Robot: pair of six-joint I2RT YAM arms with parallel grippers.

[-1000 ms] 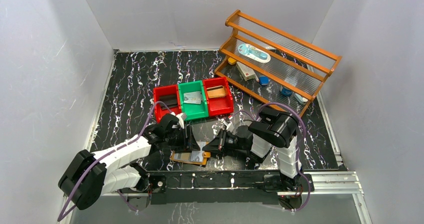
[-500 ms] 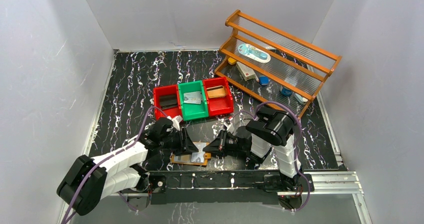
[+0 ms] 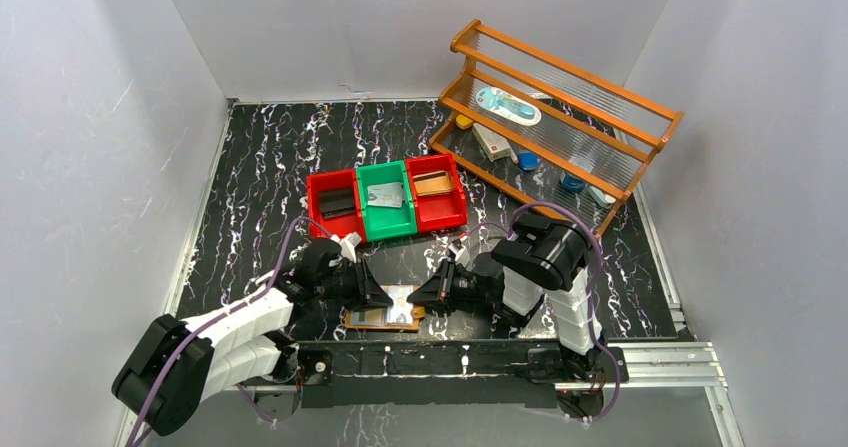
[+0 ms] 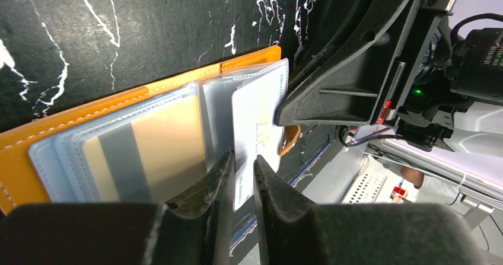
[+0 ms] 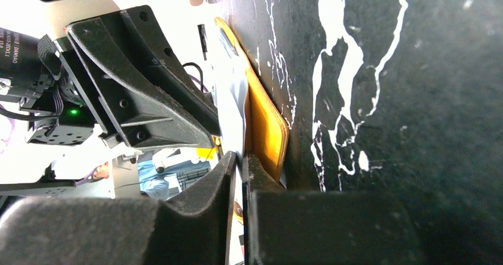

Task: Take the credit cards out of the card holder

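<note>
The card holder (image 3: 362, 319) lies open near the table's front edge, tan-orange leather (image 4: 71, 131) with clear pockets. A gold credit card (image 4: 148, 146) with a grey stripe sits in its left pocket. A white credit card (image 4: 255, 117) sticks partly out of the right pocket. My left gripper (image 4: 243, 158) points down at it, its jaws a narrow gap apart, with the card's lower edge in the gap. My right gripper (image 5: 240, 156) comes in from the right, low and level, its jaws pinched on the white card's far edge beside the holder's orange cover (image 5: 267, 128).
Three small bins stand behind the holder: a red one (image 3: 335, 205) with a black wallet, a green one (image 3: 386, 199) with a card, a red one (image 3: 437, 193) with a brown case. A wooden rack (image 3: 560, 117) fills the back right. A metal rail (image 3: 480, 357) runs along the near edge.
My left gripper has come down toward the holder and its jaws have narrowed around the white card. The right gripper has stayed at the card's right edge.
</note>
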